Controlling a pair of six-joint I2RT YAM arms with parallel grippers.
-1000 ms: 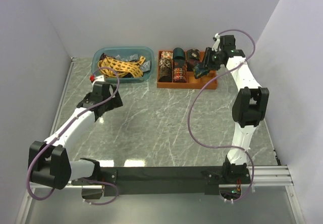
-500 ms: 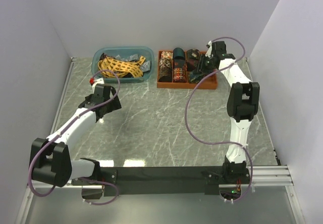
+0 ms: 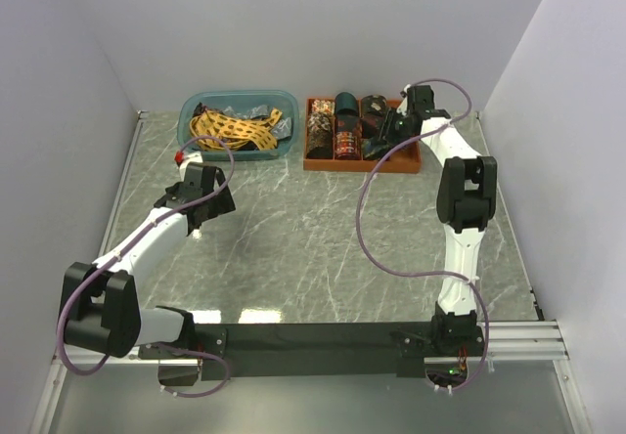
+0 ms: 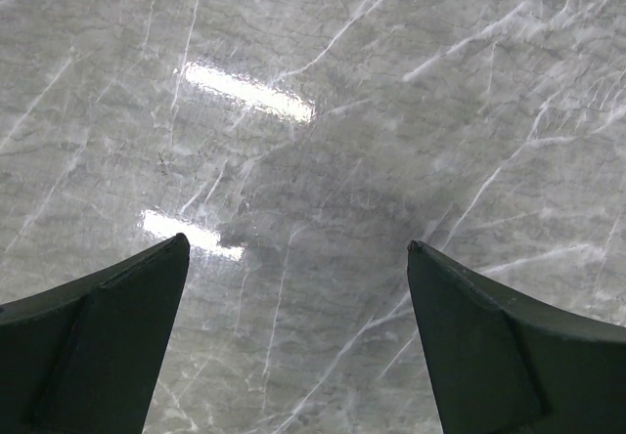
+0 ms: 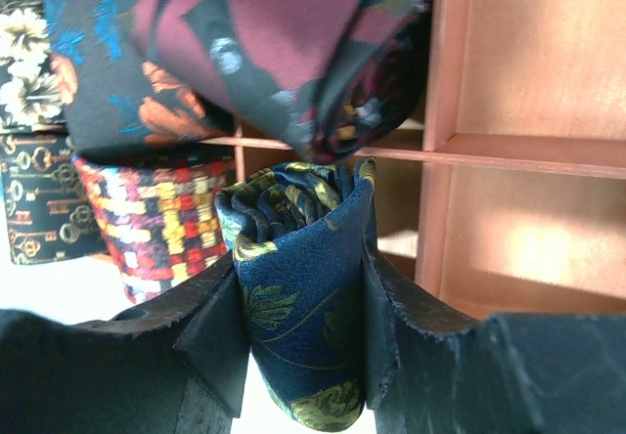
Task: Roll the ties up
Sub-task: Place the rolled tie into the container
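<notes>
My right gripper (image 5: 298, 287) is shut on a rolled dark navy tie with gold-green leaf motifs (image 5: 303, 287). It holds the roll over the orange compartment tray (image 3: 406, 160), next to a rolled black-and-maroon tie (image 5: 264, 43) and a rolled multicoloured checked tie (image 5: 161, 224). In the top view the right gripper (image 3: 383, 141) is over the tray's right half. Unrolled ties, yellow with dark lattice (image 3: 230, 126), lie in the teal bin (image 3: 191, 107). My left gripper (image 4: 293, 346) is open and empty above bare marble; in the top view it (image 3: 202, 192) sits below the bin.
The tray holds several rolled ties (image 3: 337, 126) in its left compartments; empty compartments (image 5: 528, 53) show on its right. Purple cables (image 3: 370, 219) loop from both arms. White walls close in at the back and both sides.
My right gripper has moved left and down with the navy roll, from above the tray's right edge to low over the tray. The left arm has shifted slightly.
</notes>
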